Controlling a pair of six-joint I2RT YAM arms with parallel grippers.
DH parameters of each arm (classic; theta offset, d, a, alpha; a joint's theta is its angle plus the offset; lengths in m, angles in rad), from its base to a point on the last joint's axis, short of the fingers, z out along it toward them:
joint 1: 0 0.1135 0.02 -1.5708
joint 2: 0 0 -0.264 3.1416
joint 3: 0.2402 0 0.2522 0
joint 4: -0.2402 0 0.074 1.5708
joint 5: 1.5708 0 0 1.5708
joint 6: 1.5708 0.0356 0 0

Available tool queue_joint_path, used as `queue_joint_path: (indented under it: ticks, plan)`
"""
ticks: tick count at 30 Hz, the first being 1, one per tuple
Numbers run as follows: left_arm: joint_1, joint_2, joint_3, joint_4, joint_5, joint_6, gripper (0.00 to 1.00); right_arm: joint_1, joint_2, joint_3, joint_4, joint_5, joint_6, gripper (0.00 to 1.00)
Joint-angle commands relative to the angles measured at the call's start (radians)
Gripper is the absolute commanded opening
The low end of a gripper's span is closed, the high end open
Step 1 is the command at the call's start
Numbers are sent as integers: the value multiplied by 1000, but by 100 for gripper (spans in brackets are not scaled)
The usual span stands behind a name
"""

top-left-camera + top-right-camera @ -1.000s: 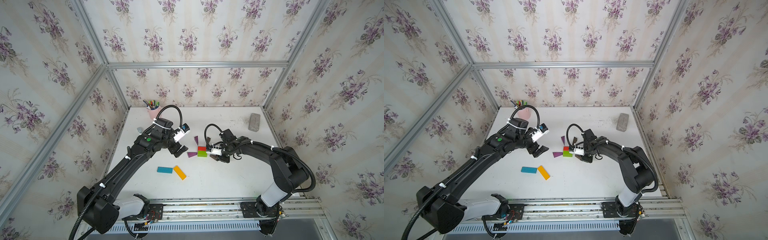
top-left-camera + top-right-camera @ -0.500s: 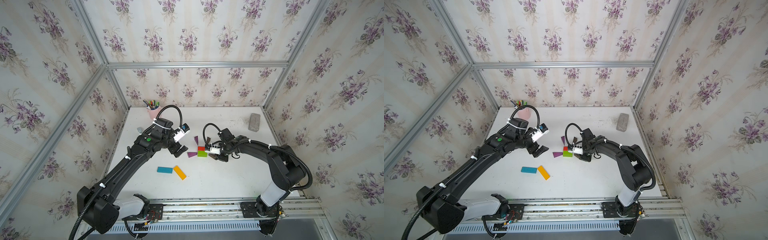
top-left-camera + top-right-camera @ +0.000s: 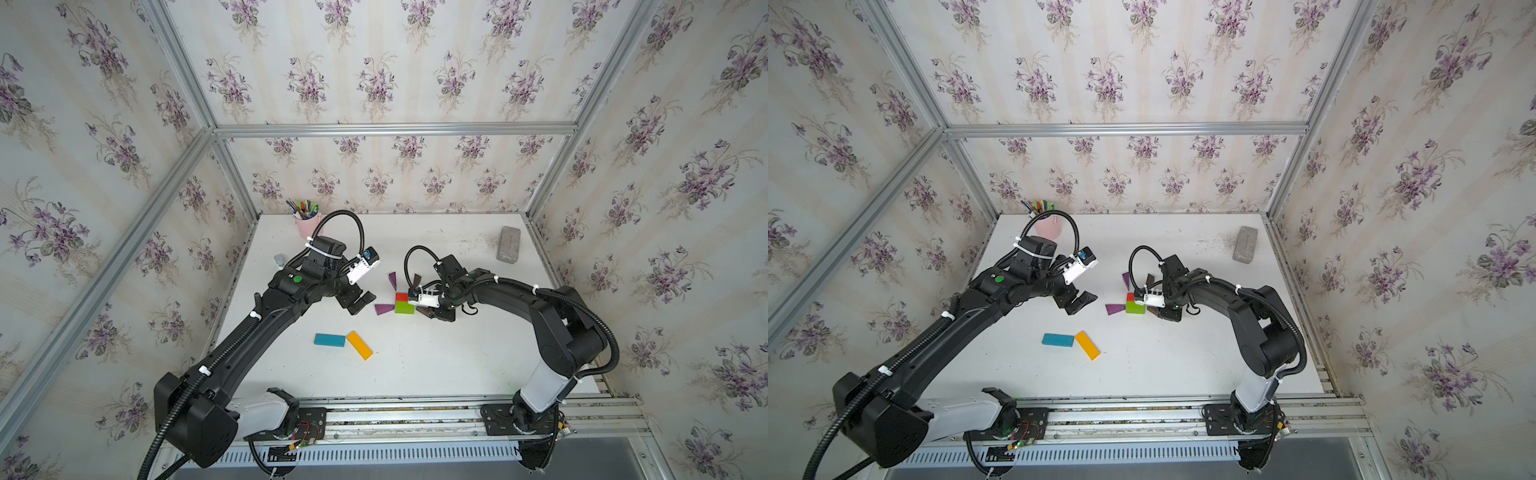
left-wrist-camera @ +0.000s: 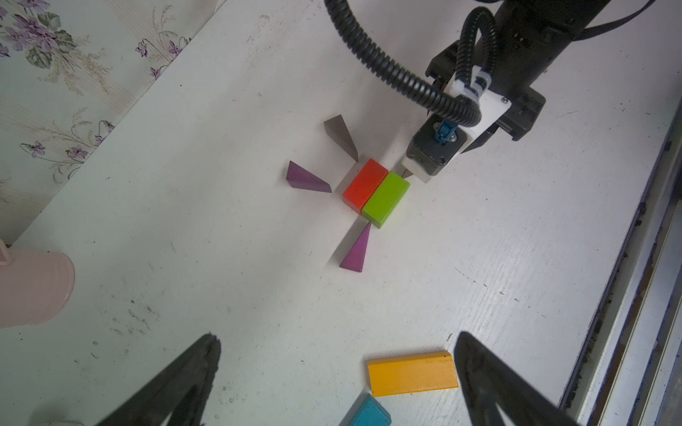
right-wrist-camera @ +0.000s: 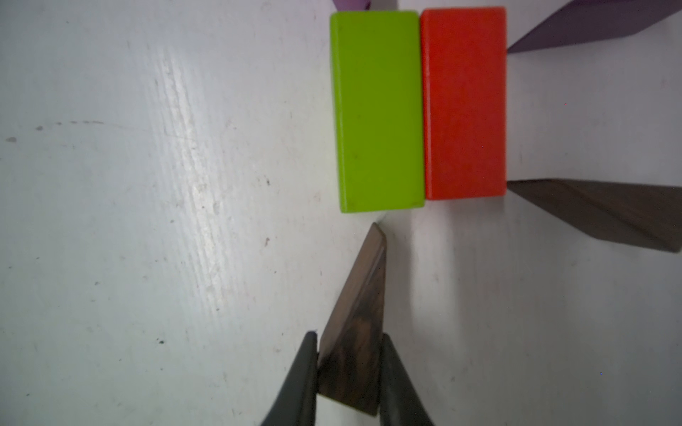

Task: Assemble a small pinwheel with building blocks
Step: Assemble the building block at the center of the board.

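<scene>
The red block (image 3: 401, 296) and green block (image 3: 404, 307) lie side by side mid-table. Around them lie two purple wedges (image 3: 392, 279) (image 3: 383, 309) and a brown wedge (image 3: 417, 279), tips inward. My right gripper (image 5: 348, 339) is shut on a second brown wedge (image 5: 358, 321), whose tip nearly touches a corner of the green block (image 5: 376, 110). The left gripper (image 4: 337, 337) hangs open and empty just left of the figure. The yellow block (image 4: 411, 373) and blue block (image 4: 369, 413) lie loose, nearer the front.
A pink pen cup (image 3: 305, 224) stands at the back left. At the back right lies a grey slab (image 3: 508, 244). A small grey object (image 3: 279, 260) sits by the left wall. The arms' metal rail (image 3: 415, 415) runs along the front edge.
My right gripper has edged the brown wedge slightly closer to the green block. The left arm has not moved.
</scene>
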Motion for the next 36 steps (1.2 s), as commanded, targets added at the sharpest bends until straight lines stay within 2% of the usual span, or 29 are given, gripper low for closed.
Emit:
queue_joint_path:
  ticks: [1, 28, 30, 36]
  plan:
    - [2, 0, 6, -3, 2, 1, 100, 0, 5, 12, -36, -5, -48, 12]
    - [6, 0, 7, -4, 3, 1, 100, 1, 23, 19, -45, -25, -61, 12]
    - [7, 1, 6, -3, 3, 1, 100, 39, 26, 20, -43, -25, -62, 12]
    - [8, 1, 6, -4, 2, 1, 100, 45, 40, 31, -45, -24, -57, 12]
